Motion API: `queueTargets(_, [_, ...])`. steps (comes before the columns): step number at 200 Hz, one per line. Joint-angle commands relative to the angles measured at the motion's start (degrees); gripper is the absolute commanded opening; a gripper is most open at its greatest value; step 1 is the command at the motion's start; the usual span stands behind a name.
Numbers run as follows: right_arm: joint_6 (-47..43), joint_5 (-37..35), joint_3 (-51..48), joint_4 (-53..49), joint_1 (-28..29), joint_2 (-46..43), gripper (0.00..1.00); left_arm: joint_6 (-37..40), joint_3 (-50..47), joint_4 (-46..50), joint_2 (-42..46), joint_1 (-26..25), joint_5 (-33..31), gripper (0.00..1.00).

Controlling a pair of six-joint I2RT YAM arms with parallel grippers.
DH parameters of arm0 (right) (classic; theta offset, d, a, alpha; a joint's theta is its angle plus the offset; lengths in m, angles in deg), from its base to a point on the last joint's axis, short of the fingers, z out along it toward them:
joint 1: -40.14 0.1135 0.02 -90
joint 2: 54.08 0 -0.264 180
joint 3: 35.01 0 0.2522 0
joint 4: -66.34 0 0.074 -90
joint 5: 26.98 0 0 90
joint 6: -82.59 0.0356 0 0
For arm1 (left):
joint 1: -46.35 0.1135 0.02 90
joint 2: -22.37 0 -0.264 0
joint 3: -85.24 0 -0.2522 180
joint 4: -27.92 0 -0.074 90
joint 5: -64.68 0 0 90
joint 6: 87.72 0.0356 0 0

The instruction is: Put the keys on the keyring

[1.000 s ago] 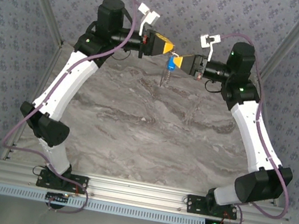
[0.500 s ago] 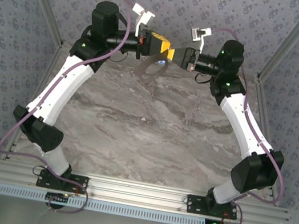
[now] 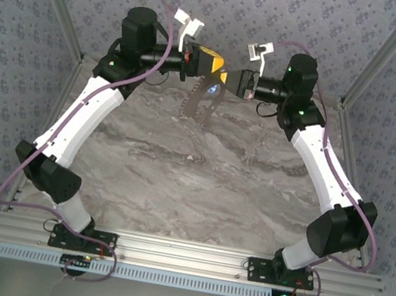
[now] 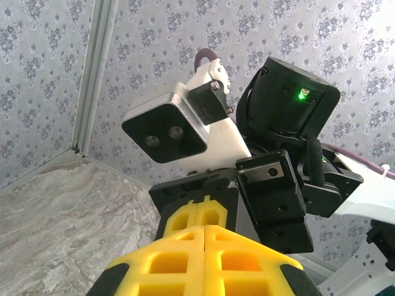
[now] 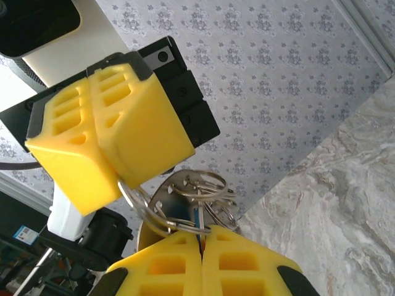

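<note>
Above the marble tabletop [image 3: 200, 179], near its far edge, the right gripper [image 5: 202, 233] is clenching on the keyring [image 5: 196, 185], a cluster of metal loops dangling clear of the surface. The left gripper [image 5: 118, 180], meeting it tip to tip, is pinching the loops' other side.

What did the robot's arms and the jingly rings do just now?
The left gripper and right gripper slid together toward the left, and the keyring hanging under them swung left. Both stayed shut, tip to tip, on the keyring.
</note>
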Motion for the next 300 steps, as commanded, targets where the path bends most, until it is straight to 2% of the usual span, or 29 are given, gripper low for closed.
queueTargets(1, [-3.3,0.1,-1.6,-5.0,-0.9,-2.7,0.19,-1.3,0.3,-5.4,2.7,-0.5,0.0,0.00])
queueTargets(11, [-3.5,0.1,-2.5,-5.3,-1.7,-3.8,0.32,-1.7,0.0,-6.2,2.9,-0.4,-0.3,0.00])
queueTargets(27, [-3.2,0.3,-3.7,-5.4,-3.2,-5.4,0.41,-2.3,-0.6,-7.1,3.0,-0.5,-0.9,0.00])
queueTargets(64, [-0.1,-0.1,-5.3,-2.4,-9.3,-9.4,0.41,-4.4,-1.4,-9.7,2.9,-0.4,-1.3,0.00])
queueTargets(93, [8.3,-2.1,-4.8,7.6,-12.6,-10.1,0.42,-6.5,-1.9,-12.2,2.4,-0.4,-1.4,0.00])
queueTargets(114, [11.3,-4.6,-2.6,11.6,-12.0,-9.1,0.43,-8.4,-2.3,-14.4,2.1,-0.4,-1.5,0.00])
queueTargets(162, [11.0,-8.2,1.9,12.5,-7.7,-5.8,0.51,-13.2,-4.1,-20.2,1.6,-0.4,-1.0,0.00])
queueTargets(229, [9.2,-7.9,5.3,10.9,-3.0,-1.6,0.49,-14.8,-5.0,-22.3,1.3,-0.5,-1.3,0.00])
queueTargets(300, [8.7,-7.2,6.2,10.3,-2.5,-0.2,0.39,-14.8,-4.9,-22.4,0.7,-0.5,-1.3,0.00])
